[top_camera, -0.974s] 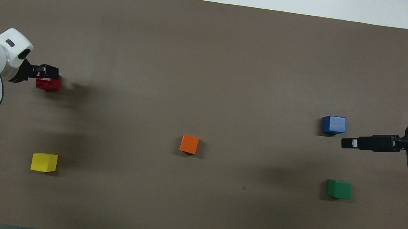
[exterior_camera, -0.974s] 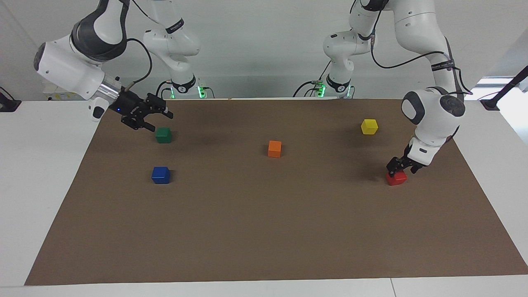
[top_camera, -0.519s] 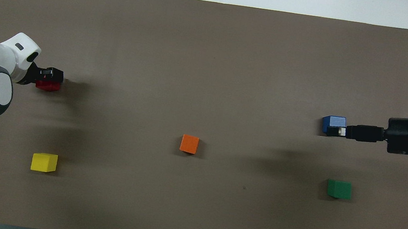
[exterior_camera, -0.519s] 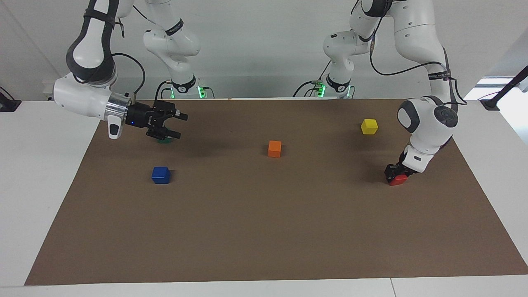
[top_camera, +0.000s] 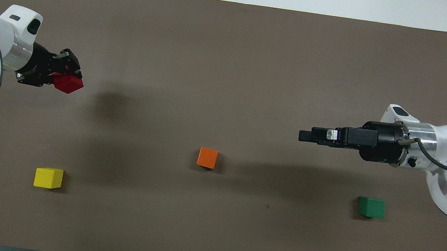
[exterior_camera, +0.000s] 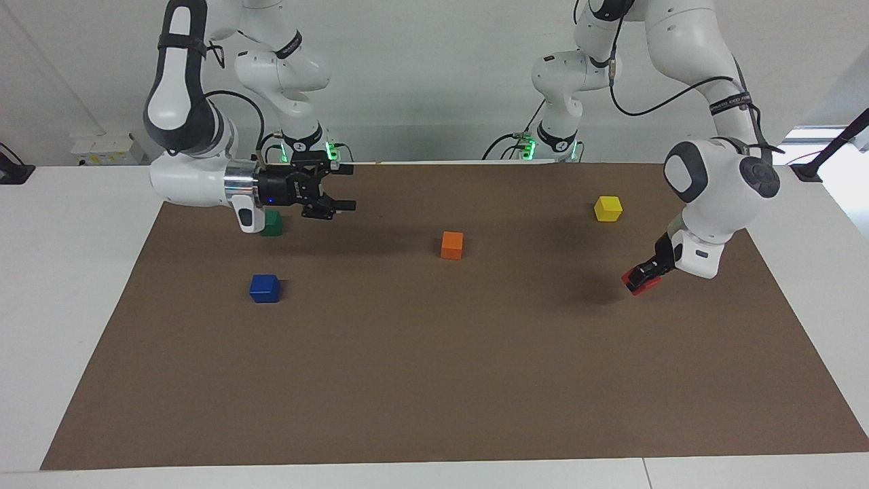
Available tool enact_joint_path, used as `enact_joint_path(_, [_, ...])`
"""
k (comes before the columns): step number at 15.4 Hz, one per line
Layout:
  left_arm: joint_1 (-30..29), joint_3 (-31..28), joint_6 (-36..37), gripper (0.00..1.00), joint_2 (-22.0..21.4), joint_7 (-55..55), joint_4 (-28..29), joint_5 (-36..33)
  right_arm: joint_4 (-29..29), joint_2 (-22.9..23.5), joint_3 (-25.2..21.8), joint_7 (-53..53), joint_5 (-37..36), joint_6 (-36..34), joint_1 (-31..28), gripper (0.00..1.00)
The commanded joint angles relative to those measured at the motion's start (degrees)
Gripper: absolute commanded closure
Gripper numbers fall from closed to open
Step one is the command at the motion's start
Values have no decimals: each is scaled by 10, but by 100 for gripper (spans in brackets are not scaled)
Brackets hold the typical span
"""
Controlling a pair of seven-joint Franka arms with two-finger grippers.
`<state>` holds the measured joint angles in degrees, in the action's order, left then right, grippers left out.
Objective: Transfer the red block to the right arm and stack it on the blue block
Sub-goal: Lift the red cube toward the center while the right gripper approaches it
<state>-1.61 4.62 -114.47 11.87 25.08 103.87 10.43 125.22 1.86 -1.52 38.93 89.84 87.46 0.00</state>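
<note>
- Blocks number five, one of each colour: the red block (exterior_camera: 640, 280), the blue block (exterior_camera: 265, 288), an orange block (exterior_camera: 452, 244), a yellow block (exterior_camera: 607, 208) and a green block (exterior_camera: 271, 223). Two arms work over the brown mat (exterior_camera: 434, 380) that covers the table (exterior_camera: 61, 285).
- The facing view shows the blue block resting on the mat toward the right arm's end, farther from the robots than the green block; the overhead view hides it under the right gripper's black body. The overhead view shows the whole green block (top_camera: 371, 207), which the right arm partly covers in the facing view.
- The left gripper (exterior_camera: 638, 278) pinches the red block, which is tilted and raised off the mat at the left arm's end, its shadow lying apart from it. The left arm bends down from above, its wrist angled toward the table's middle.
- The right gripper (exterior_camera: 339, 187) is held level above the mat, over the area between the green and orange blocks, pointing toward the left arm's end. Its fingers (exterior_camera: 343, 204) are spread with nothing between them, and a small blue light glows at its base.
</note>
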Motion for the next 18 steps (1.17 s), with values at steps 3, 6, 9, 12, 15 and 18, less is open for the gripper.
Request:
enact_joint_path(3, [51, 2, 61, 100, -105, 203, 4, 143, 6, 71, 0, 69, 123, -127, 22, 0])
enact_joint_path(6, [75, 5, 112, 100, -151, 307, 5, 201, 9, 106, 0, 97, 208, -183, 59, 0])
enact_joint_path(9, [105, 6, 138, 100, -175, 410, 13, 264, 19, 138, 1, 116, 284, -240, 105, 0])
enact_joint_path(12, [144, 13, 112, 100, -180, 510, 16, 271, 20, 179, 2, 113, 337, -298, 141, 0])
enact_joint_path(15, [176, 14, 101, 100, -181, 606, 15, 271, 19, 226, 2, 114, 391, -352, 182, 0])
enact_joint_path(18, [187, 29, 83, 100, -189, 709, 14, 271, 2, 256, 1, 120, 413, -386, 205, 0])
